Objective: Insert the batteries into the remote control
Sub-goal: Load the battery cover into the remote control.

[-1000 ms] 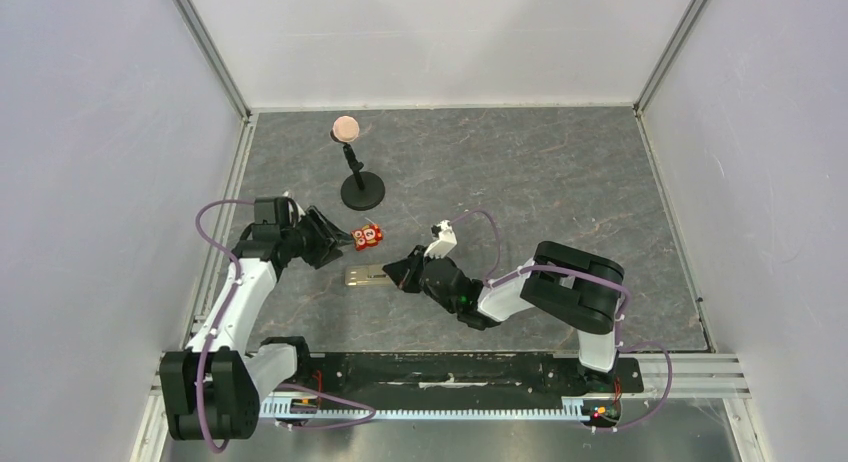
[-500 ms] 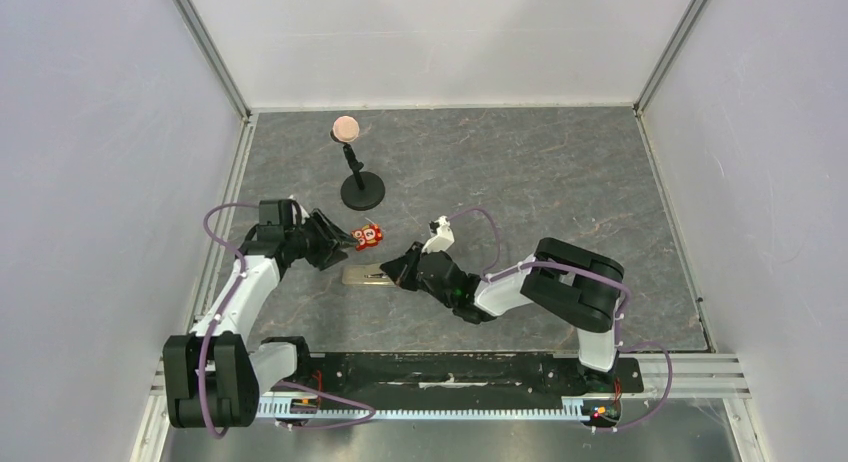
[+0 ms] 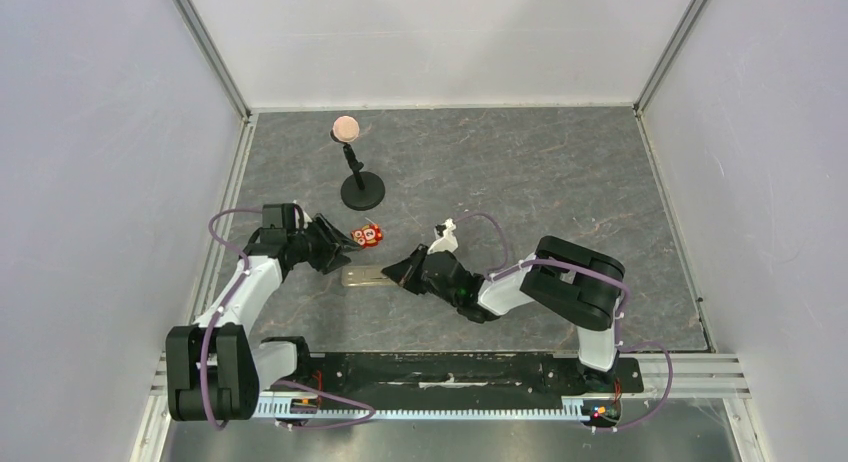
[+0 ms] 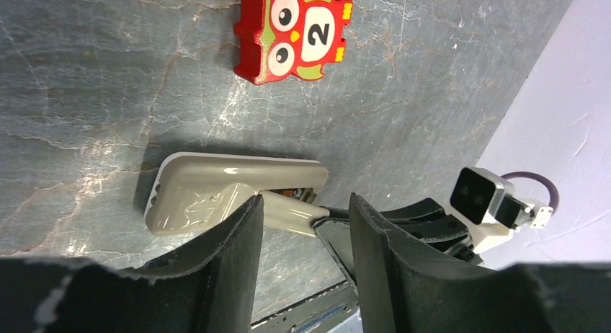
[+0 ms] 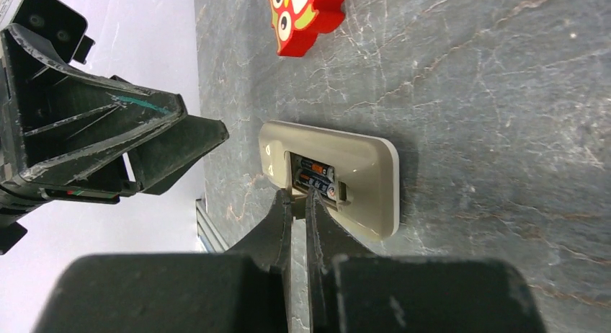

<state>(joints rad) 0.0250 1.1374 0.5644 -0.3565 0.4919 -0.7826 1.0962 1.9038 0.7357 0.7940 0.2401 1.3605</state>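
Observation:
The remote control point(image 3: 363, 275) lies tan back up, also in the right wrist view point(image 5: 360, 174) and the left wrist view point(image 4: 209, 189). Its battery bay is open, and two dark batteries point(image 5: 315, 176) lie side by side inside it. My right gripper point(image 5: 297, 197) is shut on the small beige cover point(image 4: 288, 212) and holds it tilted at the edge of the bay. In the top view the right gripper point(image 3: 398, 274) is at the remote's right end. My left gripper point(image 4: 306, 212) is open and empty, just left of the remote point(image 3: 343, 252).
A red owl block point(image 3: 368, 236) with a "2" lies just beyond the remote, also in the left wrist view point(image 4: 292, 32). A black stand with a pink ball point(image 3: 360, 187) stands further back. Grey walls enclose the stone-patterned floor.
My left gripper has moved a little lower. My right gripper has stayed at the remote's right end with the cover in it.

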